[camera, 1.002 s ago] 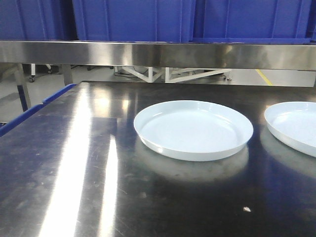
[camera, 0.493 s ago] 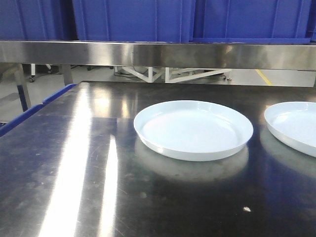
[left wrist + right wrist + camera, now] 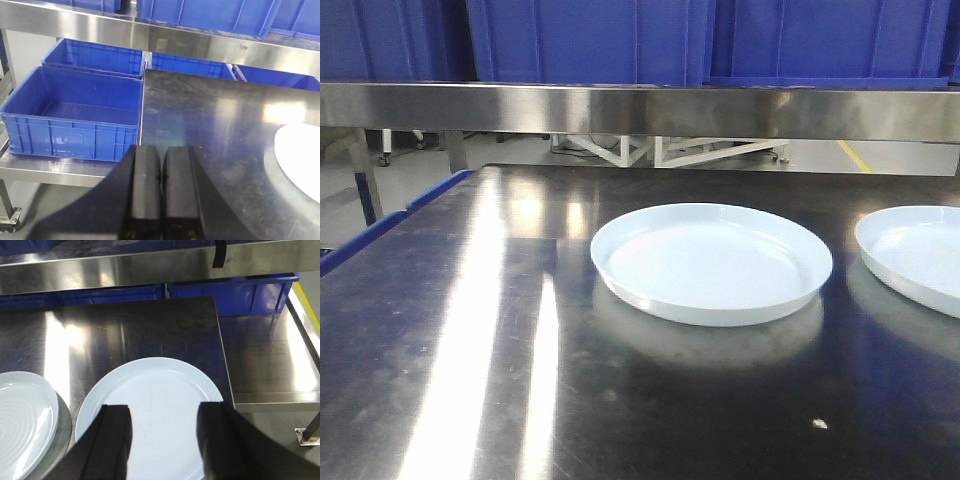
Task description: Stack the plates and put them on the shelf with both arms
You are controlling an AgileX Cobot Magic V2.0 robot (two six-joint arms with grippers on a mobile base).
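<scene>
Two pale bluish-white plates lie flat and apart on the steel table. In the front view one plate sits mid-table and the other plate is cut off by the right edge. My right gripper hangs open above the right-hand plate, its black fingers spread over the plate's near half; the other plate lies to its left. My left gripper is shut with nothing between its fingers, over the table's left edge. A sliver of a plate shows at its right. The steel shelf runs across behind.
Blue bins stand on the shelf. Open blue crates sit on a lower rack left of the table. The table's right edge drops to a lower steel surface, with another blue crate behind.
</scene>
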